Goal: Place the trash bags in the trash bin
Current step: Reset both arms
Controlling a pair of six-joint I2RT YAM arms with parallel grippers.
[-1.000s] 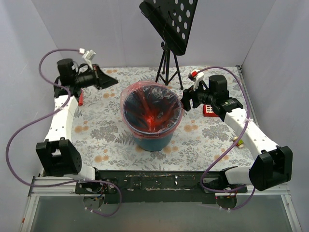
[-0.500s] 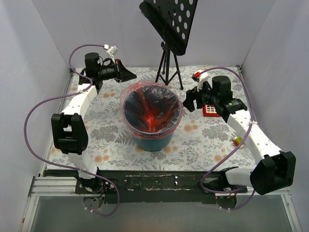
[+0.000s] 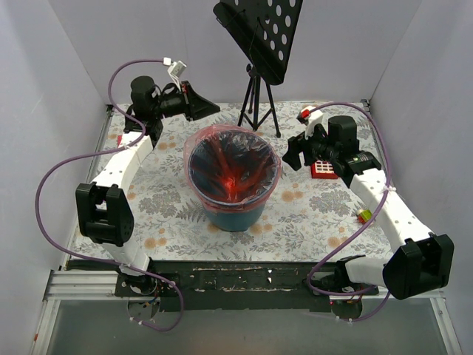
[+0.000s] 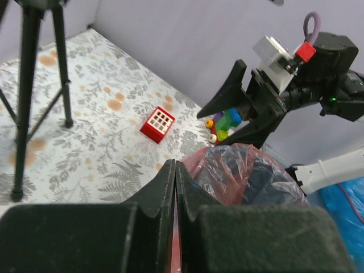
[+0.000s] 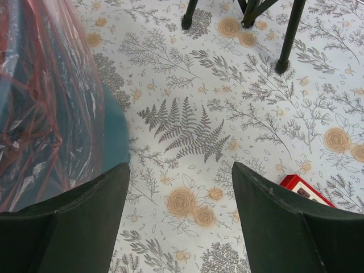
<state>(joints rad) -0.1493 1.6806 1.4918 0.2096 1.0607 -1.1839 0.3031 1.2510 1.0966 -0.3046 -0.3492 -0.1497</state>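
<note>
Left gripper (image 3: pixel 211 108): closed, with the two fingers (image 4: pixel 162 187) pressed flat against each other. It hangs raised above the table's far left part, pointing right toward the legs of the music stand (image 3: pixel 259 33), and sits apart from the bin, beyond its far-left rim.

Right gripper (image 5: pixel 179 227): open, the jaws set wide. In the right wrist view only the flowered tablecloth (image 5: pixel 227 114) shows between the fingers. The gripper points left and sits just beside the right side of the bin's rim; the pictures do not show whether it touches the film there.

Trash bag (image 3: pixel 233 166): thin, translucent red film lying inside the trash bin (image 3: pixel 235 218), its mouth spread open and folded out over the rolled rim all the way round. The film is crinkled, and it gathers into red folds toward the bottom of the bin. In the right wrist view the film hangs down over the teal wall at the left of the frame.

Trash bin: stands upright near the middle of the table, between the two arms.

Other items: a red square toy (image 3: pixel 323 168) lies on the cloth to the right of the bin, under the right arm. A small cluster of coloured blocks (image 3: pixel 362 215) lies nearer, by the right edge. The stand's tripod rests on the far side of the table, behind the bin.
</note>
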